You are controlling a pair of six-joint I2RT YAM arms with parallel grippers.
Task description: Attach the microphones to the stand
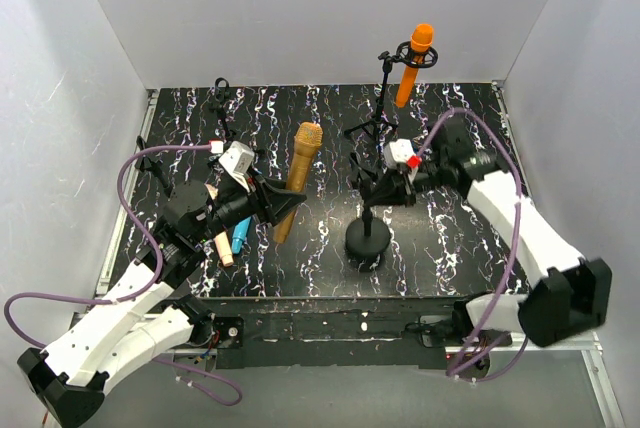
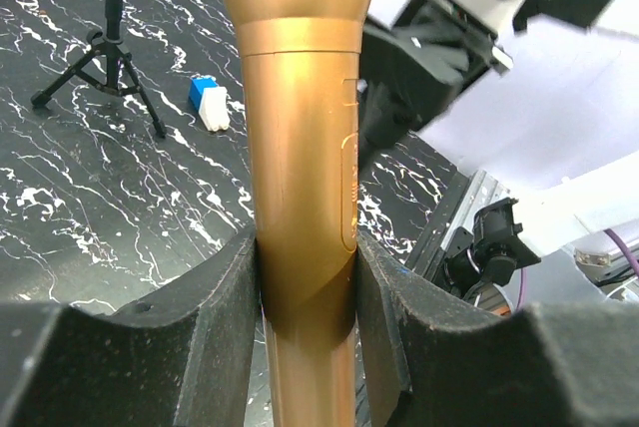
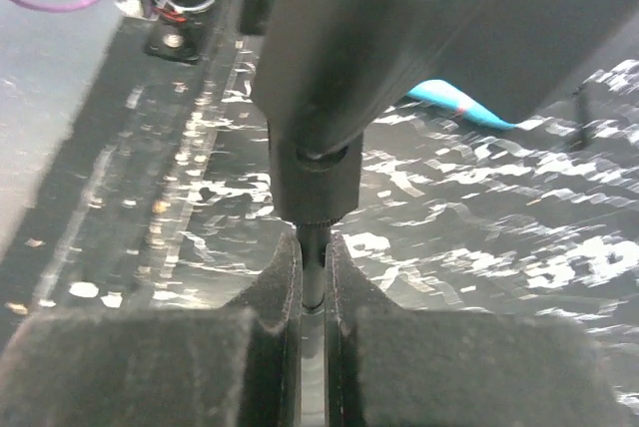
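My left gripper (image 1: pixel 272 206) is shut on the gold-bronze microphone (image 1: pixel 299 174) and holds it upright above the table; in the left wrist view the gripper (image 2: pixel 305 297) clamps its body (image 2: pixel 300 148) on both sides. My right gripper (image 1: pixel 385 189) is shut on the thin pole (image 3: pixel 313 272) of the round-base stand (image 1: pixel 368 240), just under its black clip holder (image 3: pixel 318 98). The orange microphone (image 1: pixel 416 61) sits in a tripod stand (image 1: pixel 383 98) at the back. The light blue microphone (image 1: pixel 241 236) and the pink-beige microphone (image 1: pixel 220 244) lie under my left arm.
Another tripod stand (image 1: pixel 221 106) is at the back left. A small blue-and-white block (image 2: pixel 208 104) lies near the orange microphone's tripod (image 2: pixel 105 63). White walls close the table on three sides. The blue microphone also shows in the right wrist view (image 3: pixel 449 104).
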